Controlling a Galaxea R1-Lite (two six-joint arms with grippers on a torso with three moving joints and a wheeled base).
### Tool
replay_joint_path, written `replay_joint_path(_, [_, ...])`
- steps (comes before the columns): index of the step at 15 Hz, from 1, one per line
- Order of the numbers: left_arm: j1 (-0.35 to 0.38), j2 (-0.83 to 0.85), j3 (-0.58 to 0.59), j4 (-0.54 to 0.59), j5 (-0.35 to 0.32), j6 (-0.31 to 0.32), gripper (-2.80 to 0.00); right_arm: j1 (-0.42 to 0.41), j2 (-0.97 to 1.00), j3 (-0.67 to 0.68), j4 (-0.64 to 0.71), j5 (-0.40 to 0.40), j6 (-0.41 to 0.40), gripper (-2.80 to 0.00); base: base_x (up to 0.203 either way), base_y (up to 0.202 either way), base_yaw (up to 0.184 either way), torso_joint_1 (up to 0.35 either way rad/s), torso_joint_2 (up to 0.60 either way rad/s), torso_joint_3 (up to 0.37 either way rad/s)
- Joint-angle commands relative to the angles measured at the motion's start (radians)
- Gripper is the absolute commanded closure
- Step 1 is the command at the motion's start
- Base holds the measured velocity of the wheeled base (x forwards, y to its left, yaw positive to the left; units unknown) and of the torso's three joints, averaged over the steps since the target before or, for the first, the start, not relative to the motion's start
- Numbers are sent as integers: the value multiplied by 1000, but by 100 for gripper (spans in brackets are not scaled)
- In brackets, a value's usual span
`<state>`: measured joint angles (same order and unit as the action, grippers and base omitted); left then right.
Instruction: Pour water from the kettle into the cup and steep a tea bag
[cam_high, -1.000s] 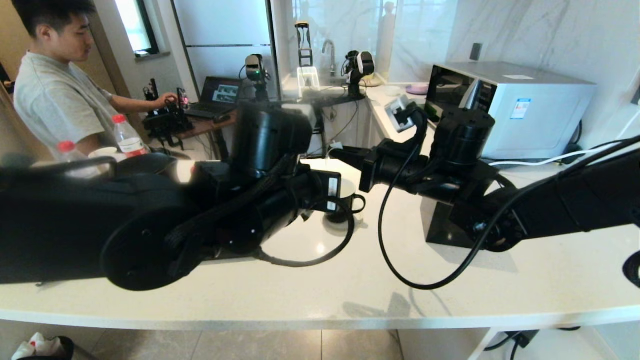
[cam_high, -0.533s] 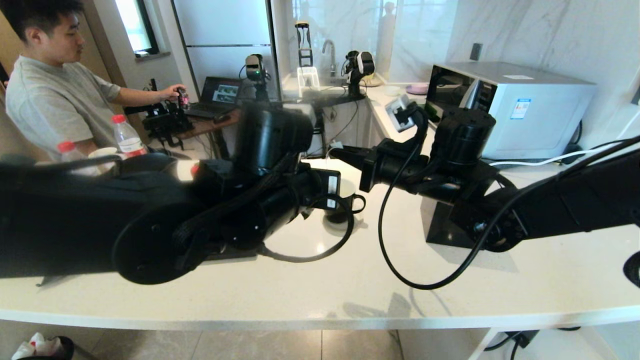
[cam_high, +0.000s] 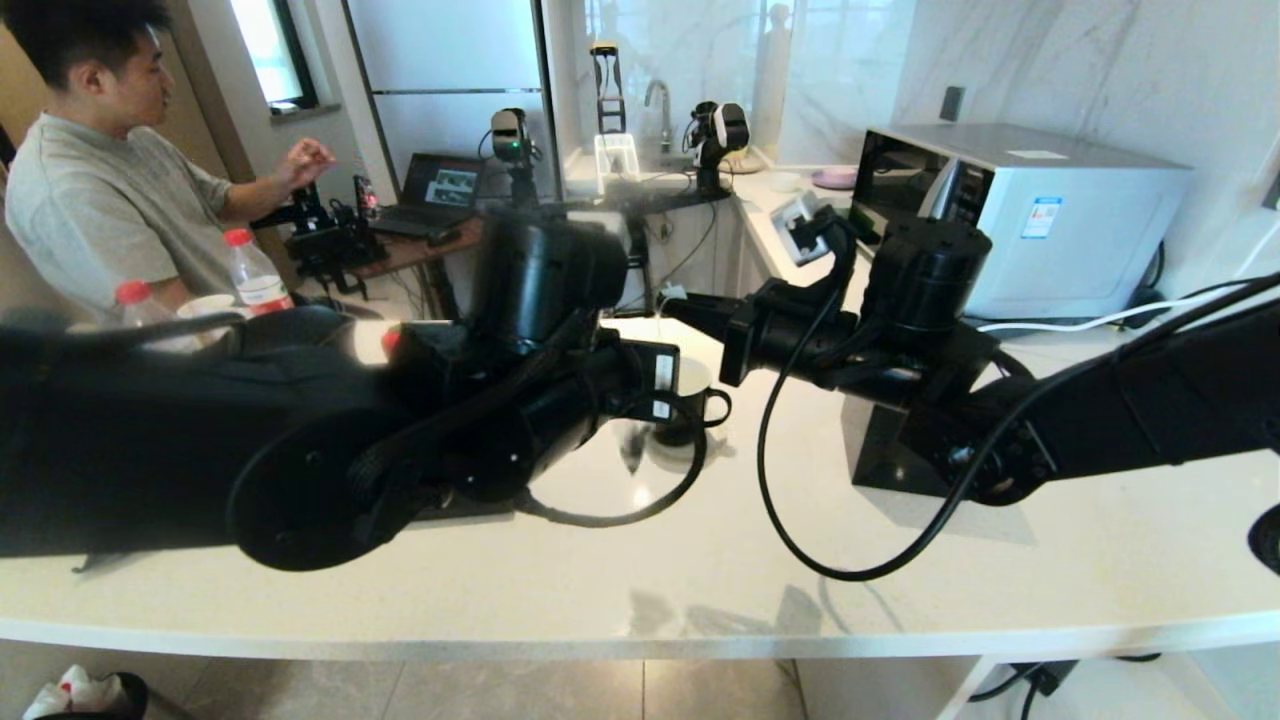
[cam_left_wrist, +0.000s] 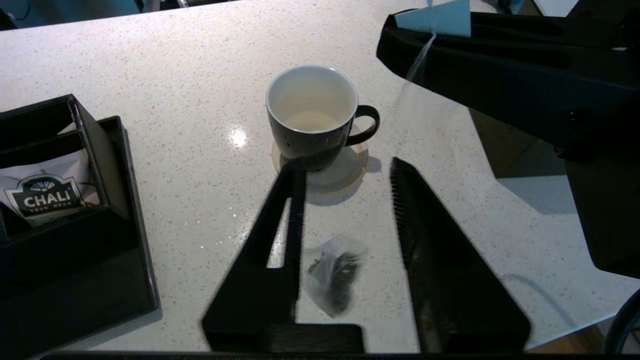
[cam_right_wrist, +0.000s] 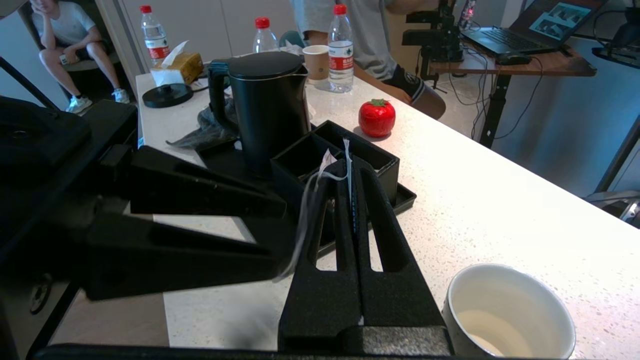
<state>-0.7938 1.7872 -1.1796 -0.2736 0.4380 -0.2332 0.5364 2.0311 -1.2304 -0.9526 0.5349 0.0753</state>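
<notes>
The black cup with a white inside stands on a round coaster, holding a little pale liquid; it shows too as the cup and the cup. My left gripper hovers open just short of it. The greyish tea bag hangs blurred between its fingers, touching neither. My right gripper is shut on the tea bag's teal tag, above and beside the cup, and the white string trails down from it. The black kettle stands on the tray behind.
A black compartment tray holds the kettle and a CHALI sachet. A red strawberry-shaped pot and red-capped bottles stand beyond. A microwave is at the back right. A person sits at the far left.
My left gripper has opened and let go of the tea bag pouch, which now swings free on its string under my right gripper. The person's hand has lifted.
</notes>
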Motion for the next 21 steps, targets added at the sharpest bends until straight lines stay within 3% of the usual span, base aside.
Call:
replay_joint_path(1, [-1, 0, 8, -2, 10, -2, -280, 0, 0, 0, -5, 4, 0, 0, 0, 0, 0, 0, 0, 0])
replay_joint_path(10, [2, -40, 141, -4, 46, -8, -275, -52, -2, 3, -5, 2, -6, 0, 0, 0, 0, 0, 0, 0])
replay_joint_path(11, [2, -50, 155, -4, 48, -8, 0, -52, -2, 2, -3, 2, -6, 0, 0, 0, 0, 0, 0, 0])
replay_joint_path(16, [2, -110, 222, -4, 48, -3, 0, -62, 3, -12, 0, 2, -6, 0, 0, 0, 0, 0, 0, 0])
replay_joint_path(21, [0, -213, 369, -4, 66, -3, 0, -103, 42, -112, 13, 2, -6, 0, 0, 0, 0, 0, 0, 0])
